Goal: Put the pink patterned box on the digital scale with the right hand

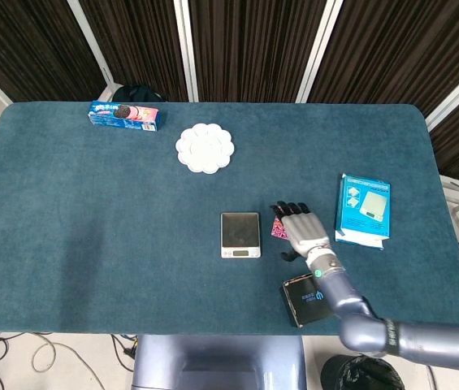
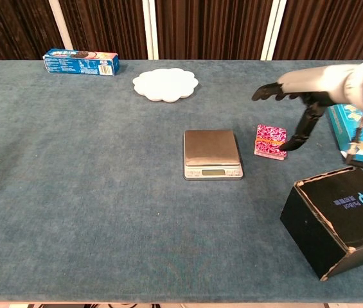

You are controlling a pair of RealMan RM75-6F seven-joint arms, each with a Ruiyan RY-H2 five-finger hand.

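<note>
The pink patterned box [image 2: 270,142] lies flat on the blue cloth just right of the digital scale [image 2: 211,153], whose steel platform is bare. My right hand [image 2: 300,96] hovers over the box with its fingers apart and holds nothing. One fingertip [image 2: 286,145] reaches down beside the box's right edge; I cannot tell if it touches. In the head view the right hand [image 1: 300,229] covers most of the box [image 1: 277,228], beside the scale [image 1: 240,234]. My left hand is just in sight at the left edge of the head view.
A black box [image 2: 339,218] stands at the front right, close under my right forearm. A light blue carton [image 2: 361,128] lies at the right edge. A white flower-shaped plate [image 2: 166,84] and a blue biscuit pack [image 2: 80,62] sit at the back.
</note>
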